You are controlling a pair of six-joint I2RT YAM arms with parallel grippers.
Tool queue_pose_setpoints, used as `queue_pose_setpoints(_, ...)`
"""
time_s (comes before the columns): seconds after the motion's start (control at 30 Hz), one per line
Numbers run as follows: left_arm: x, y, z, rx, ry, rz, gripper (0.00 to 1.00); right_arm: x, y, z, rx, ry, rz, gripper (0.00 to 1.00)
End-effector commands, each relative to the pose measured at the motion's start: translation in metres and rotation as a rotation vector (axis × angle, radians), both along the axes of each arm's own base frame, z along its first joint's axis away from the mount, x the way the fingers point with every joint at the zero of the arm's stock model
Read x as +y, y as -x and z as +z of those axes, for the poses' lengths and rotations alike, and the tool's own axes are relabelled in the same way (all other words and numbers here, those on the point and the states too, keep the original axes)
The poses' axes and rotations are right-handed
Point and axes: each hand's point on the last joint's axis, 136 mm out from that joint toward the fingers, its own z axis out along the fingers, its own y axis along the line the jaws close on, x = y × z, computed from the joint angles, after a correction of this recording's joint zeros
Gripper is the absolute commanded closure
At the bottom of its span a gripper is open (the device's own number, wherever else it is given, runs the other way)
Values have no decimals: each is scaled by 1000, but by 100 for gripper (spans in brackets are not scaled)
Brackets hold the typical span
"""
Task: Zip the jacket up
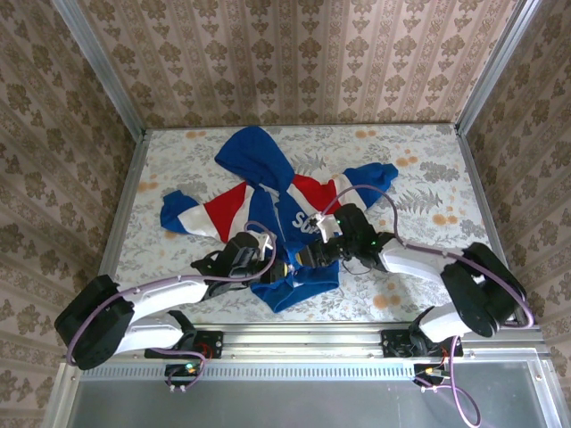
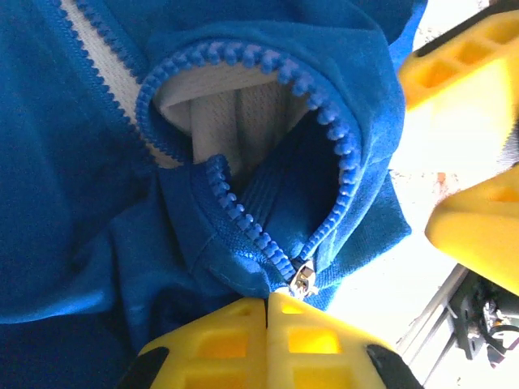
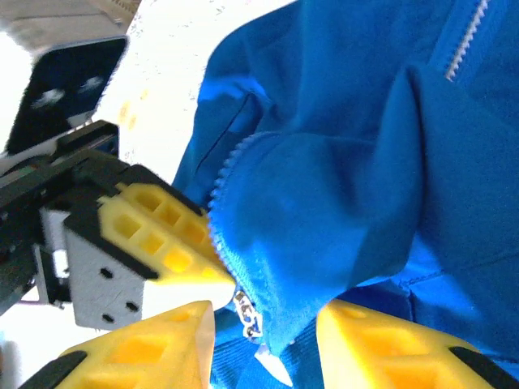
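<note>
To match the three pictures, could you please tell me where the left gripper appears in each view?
Top external: the left gripper sits low centre, on the hem of the jacket.
Left wrist: bottom centre, fingers shut.
Right wrist: left of centre, against the zipper edge.
Shared landmark: the metal zipper slider beside its fingertips, in both wrist views.

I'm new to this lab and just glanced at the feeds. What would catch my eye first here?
A blue jacket with red and white panels lies spread on the floral table. Both arms meet at its near hem. The left gripper is shut on the fabric just below the silver zipper slider, and the right gripper is closing around the same spot. Above the slider the zipper teeth gape apart.
</note>
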Motion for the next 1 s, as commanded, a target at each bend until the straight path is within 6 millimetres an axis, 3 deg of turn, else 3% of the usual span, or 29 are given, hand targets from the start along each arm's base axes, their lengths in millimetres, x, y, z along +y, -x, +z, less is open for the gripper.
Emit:
queue_pose_setpoints(0.0, -7, -2, 20, -7, 65, -2, 100, -20, 15, -11, -96, 137, 45, 86)
queue_pose_setpoints(0.03, -8, -1, 22, -7, 70, -3, 100, -24, 17, -12, -107, 157, 37, 91)
queue_pose_setpoints(0.13, -9, 0, 23, -6, 76, -6, 100, -29, 24, -15, -117, 166, 23, 93)
queue_pose_setpoints(0.27, -14, 2, 24, -4, 82, -16, 100, -23, 39, -21, -131, 178, 38, 75)
queue_pose_setpoints(0.4, -18, 4, 24, -1, 87, -24, 100, -16, 48, -26, -134, 186, 51, 72)
queue_pose_setpoints(0.97, -22, 7, 37, -14, 120, -24, 100, 21, 35, -23, -128, 121, 79, 57)
